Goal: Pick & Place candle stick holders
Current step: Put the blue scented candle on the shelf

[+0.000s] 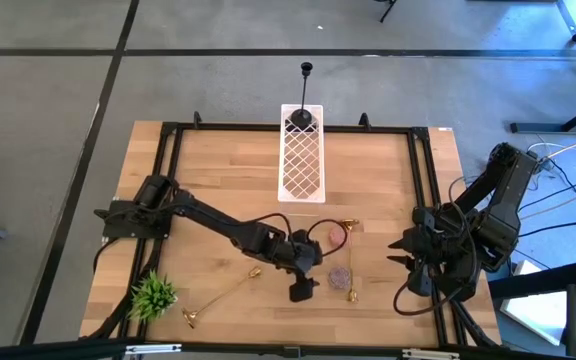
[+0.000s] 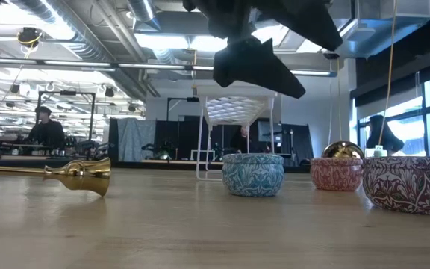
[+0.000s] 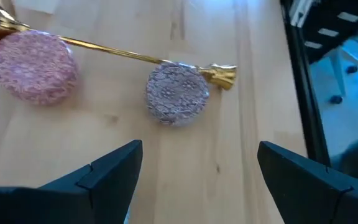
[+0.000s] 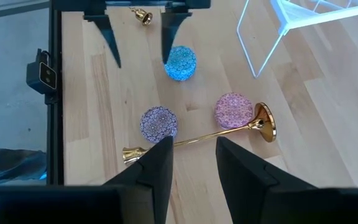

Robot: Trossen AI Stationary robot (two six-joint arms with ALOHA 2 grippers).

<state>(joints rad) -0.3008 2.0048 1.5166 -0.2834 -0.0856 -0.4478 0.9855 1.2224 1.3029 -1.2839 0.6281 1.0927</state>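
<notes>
- Candle stick holders: gold one (image 3: 135, 56) lies flat just ahead of the left gripper (image 3: 197, 168), stem touching both a pink patterned tin (image 3: 33, 65) and a purple patterned tin (image 3: 176, 93); cup tip beside the purple tin, round base by the pink one.
- Second gold holder (image 1: 220, 297) lies flat near the front edge, toward the front-left corner, beside a green plant tuft (image 1: 153, 294).
- Black holder (image 1: 305, 95) stands upright on the far end of a white wire rack (image 1: 302, 155) at the middle of the back edge.
- Blue patterned tin (image 4: 180, 62) sits under the left gripper in the right wrist view.
- Left arm reaches from the left edge to front-centre, gripper off the wood, fingers spread wide, holding nothing.
- Right gripper (image 4: 188, 165) hovers near the right edge, pointed inward; fingers slightly apart, empty.
- Low view: person (image 2: 45, 128) seated in the room behind the table.
</notes>
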